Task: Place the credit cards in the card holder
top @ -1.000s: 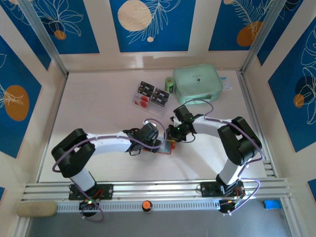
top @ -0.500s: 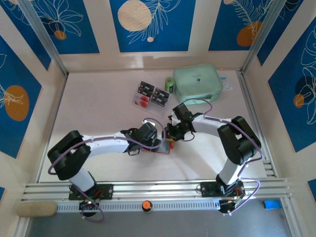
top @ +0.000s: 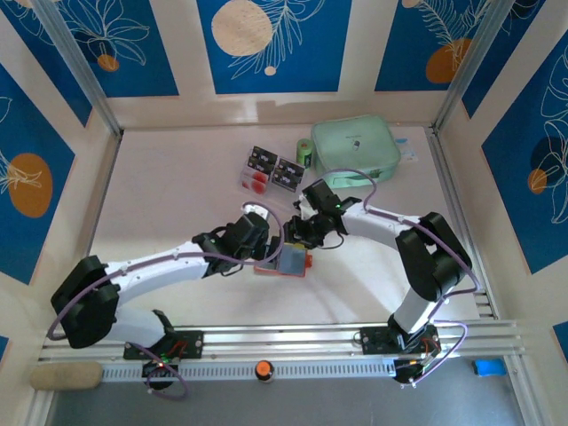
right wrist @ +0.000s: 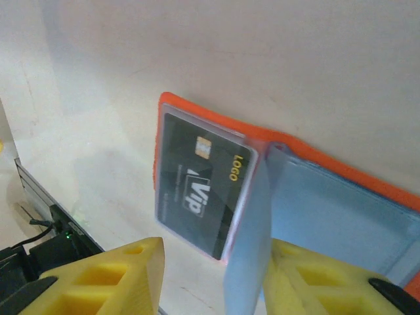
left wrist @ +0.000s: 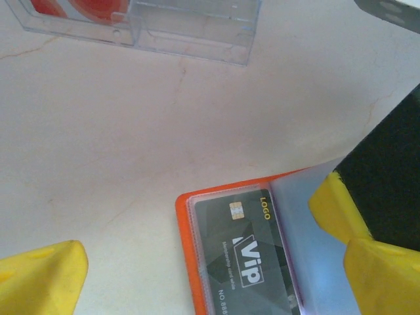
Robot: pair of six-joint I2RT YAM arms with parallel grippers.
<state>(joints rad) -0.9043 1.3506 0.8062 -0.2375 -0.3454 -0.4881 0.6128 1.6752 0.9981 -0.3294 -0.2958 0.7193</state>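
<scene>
The orange card holder (top: 308, 261) lies open at mid-table, grey pocket pages up. My left gripper (top: 268, 252) hovers at its left edge, open, and its yellow fingers (left wrist: 41, 278) straddle the holder (left wrist: 186, 249). A black VIP card (left wrist: 246, 256) sits in a clear pocket. My right gripper (top: 300, 235) is over the holder's far side, open. One grey page (right wrist: 248, 262) stands upright between its fingers (right wrist: 105, 279), against the right-hand one. The same card (right wrist: 200, 184) lies beyond. More credit cards (top: 271, 169) rest in a clear tray (left wrist: 190, 33) further back.
A mint-green zip pouch (top: 355, 148) sits at the back right with a small green roll (top: 304, 151) beside it. Aluminium rails (top: 284, 339) run along the near edge, and upright posts stand at the back corners.
The right gripper's jaws have widened and it has shifted slightly back and left. The left arm has lifted, its gripper moving left. The holder now lies wider open with grey pages showing.
</scene>
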